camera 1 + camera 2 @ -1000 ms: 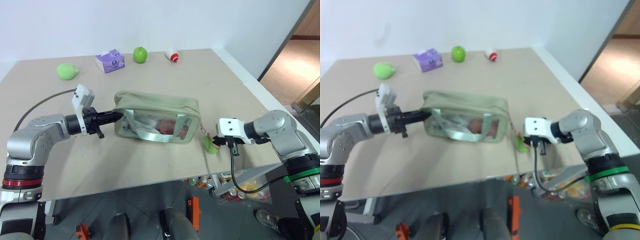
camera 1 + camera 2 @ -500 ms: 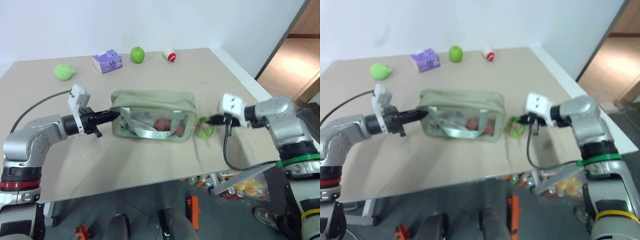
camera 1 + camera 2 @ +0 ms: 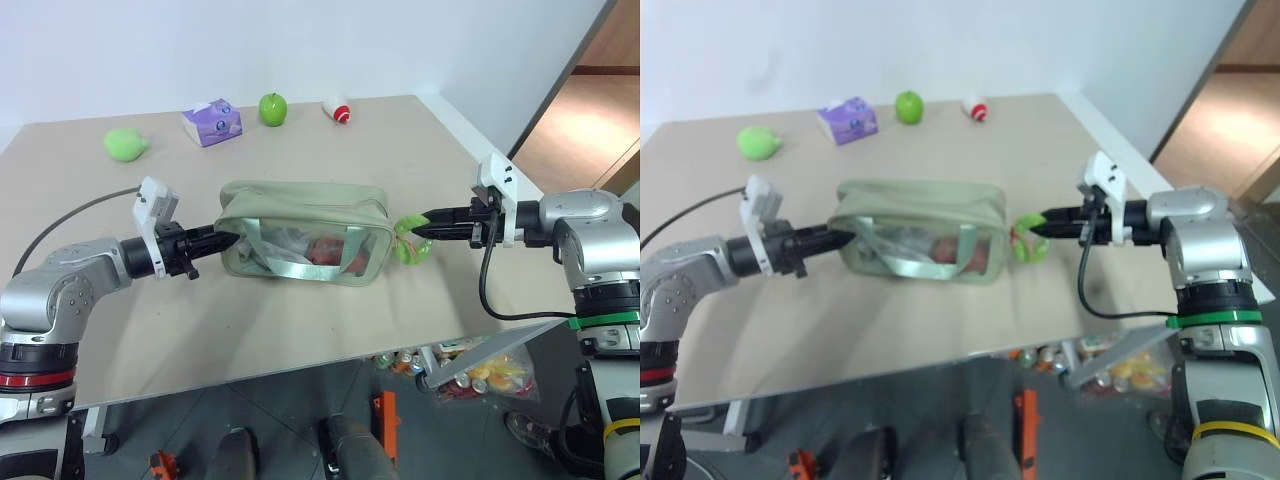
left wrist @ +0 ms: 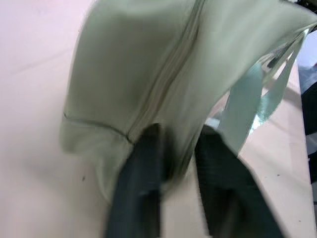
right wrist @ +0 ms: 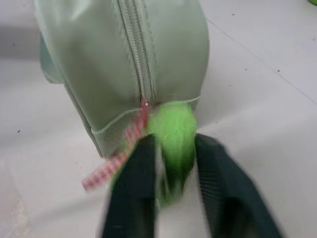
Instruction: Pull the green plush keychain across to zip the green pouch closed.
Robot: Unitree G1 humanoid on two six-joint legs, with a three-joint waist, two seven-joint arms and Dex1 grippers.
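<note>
The green plush keychain (image 5: 171, 136) sits at the right-hand end of the green pouch (image 3: 300, 225), just past the end of the zipper, hanging off the pull by a red-checked tab. Along the top of the pouch the zipper looks run shut from end to end, so I judge the pull is essentially done; what is left is letting go and drawing the arms clear.

The right gripper (image 3: 427, 222) has the plush between its two black fingers, which look slackened around the fuzz rather than clamped hard on it. I cannot tell whether they still bear on it. At the other end the left gripper (image 3: 214, 240) straddles the pouch's end seam, fingers parted a little on either side of the fabric; again, whether they pinch it I cannot tell.

Against a second ago, the keychain has come up: then it sat lower in view, over the tabletop just below the pouch's right end, with the right gripper down beside it, now it is held level with the pouch's end. The left arm has scarcely shifted.

Behind, a lime plush blob (image 3: 124, 144), a purple tissue pack (image 3: 212, 122) and a green apple (image 3: 272, 108) stand well apart on the table (image 3: 300, 330).
</note>
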